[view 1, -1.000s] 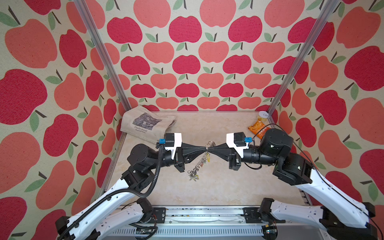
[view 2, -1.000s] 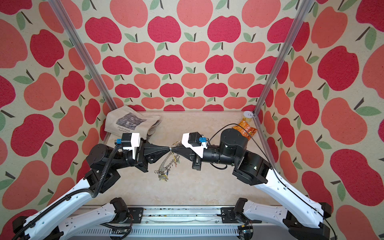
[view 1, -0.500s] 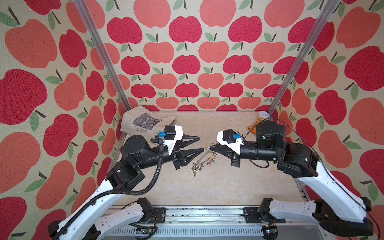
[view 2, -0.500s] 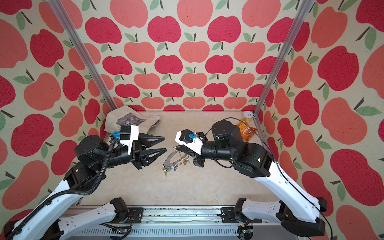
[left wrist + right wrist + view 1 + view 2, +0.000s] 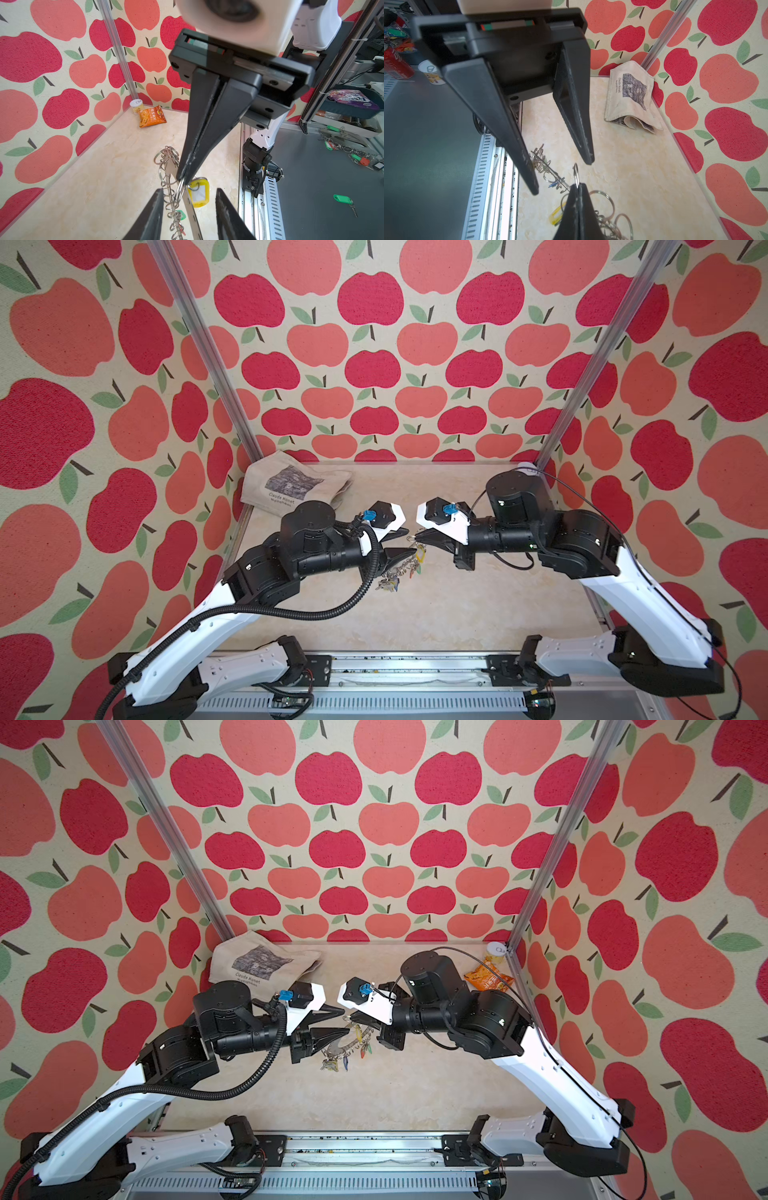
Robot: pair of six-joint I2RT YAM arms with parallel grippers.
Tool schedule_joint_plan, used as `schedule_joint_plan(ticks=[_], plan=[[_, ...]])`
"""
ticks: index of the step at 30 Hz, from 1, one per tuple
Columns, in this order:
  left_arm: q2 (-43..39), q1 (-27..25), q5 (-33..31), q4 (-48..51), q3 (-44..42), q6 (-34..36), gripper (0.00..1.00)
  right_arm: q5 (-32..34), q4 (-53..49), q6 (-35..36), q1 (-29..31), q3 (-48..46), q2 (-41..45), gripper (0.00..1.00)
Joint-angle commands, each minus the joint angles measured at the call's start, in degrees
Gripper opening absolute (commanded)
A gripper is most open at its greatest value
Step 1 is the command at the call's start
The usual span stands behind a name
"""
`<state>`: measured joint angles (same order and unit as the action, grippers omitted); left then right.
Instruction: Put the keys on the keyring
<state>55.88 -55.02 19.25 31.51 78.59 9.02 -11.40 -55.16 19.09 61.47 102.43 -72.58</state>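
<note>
1. A second ago both grippers met tip to tip, closed. Then the left gripper (image 5: 411, 541) drew back and opened wide. Now it is forward again and less open.
2. The flat grey metal keyring (image 5: 192, 216), with thin wire loops along its rim, hangs over the middle of the beige marbled table (image 5: 415, 614). Silver keys (image 5: 332, 1064) with oblong plastic tags hang from its loops. One yellow tag (image 5: 198, 194) is close to the grippers.
3. The right gripper (image 5: 180, 179) is clenched on one wire loop (image 5: 575, 173). The tapered black fingers (image 5: 152, 214) of the left gripper stand apart, on both sides of the plate. If they touch it, I cannot tell.
</note>
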Motion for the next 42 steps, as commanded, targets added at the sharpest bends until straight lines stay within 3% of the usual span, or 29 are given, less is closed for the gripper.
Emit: schedule_joint_plan(ticks=[1, 20, 34, 42], plan=[[-1.03, -0.69, -1.61, -0.25, 0.51, 1.78, 0.41, -0.34, 0.19, 0.95, 0.23, 2.37, 0.17, 0.00], [-0.61, -1.57, -2.48, -2.86, -0.85, 3.61, 0.24, -2.05, 2.34, 0.33, 1.01, 1.55, 0.24, 0.00], [-0.88, -1.53, -2.30, -4.74, -1.95, 3.27, 0.18, -2.77, 3.64, 0.07, 1.28, 0.59, 0.69, 0.00], [-0.59, -1.66, -2.19, -4.39, -1.95, 2.96, 0.06, -2.68, 4.15, 0.05, 1.63, 0.48, 1.05, 0.00]])
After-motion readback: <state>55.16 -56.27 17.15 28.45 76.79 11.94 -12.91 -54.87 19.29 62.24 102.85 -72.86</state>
